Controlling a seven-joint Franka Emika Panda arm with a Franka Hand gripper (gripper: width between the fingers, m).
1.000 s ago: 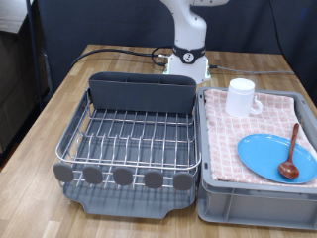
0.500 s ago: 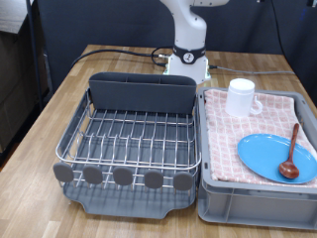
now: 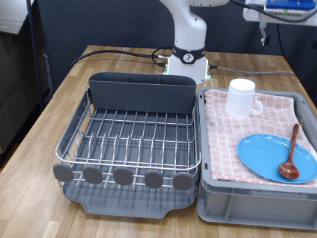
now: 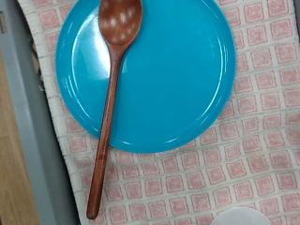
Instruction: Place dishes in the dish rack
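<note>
Wooden table (image 3: pixel 59 109) carried the dark grey dish rack (image 3: pixel 129 144) at 9 o'clock in the exterior view, wire grid bare, and at 3 o'clock the grey crate (image 3: pixel 260 203) lined with pink checked cloth (image 3: pixel 272 104). All dishes sat in the crate: white mug (image 3: pixel 241 97) at its 12 o'clock, light-blue plate (image 3: pixel 277 157) toward 5 o'clock, wooden spoon (image 3: pixel 290 152) with its bowl on the plate and handle over the rim onto the cloth. Gripper showed at the top right of the exterior view, fully open and holding nothing; the arm base (image 3: pixel 187 50) was visible at 12 o'clock.
</note>
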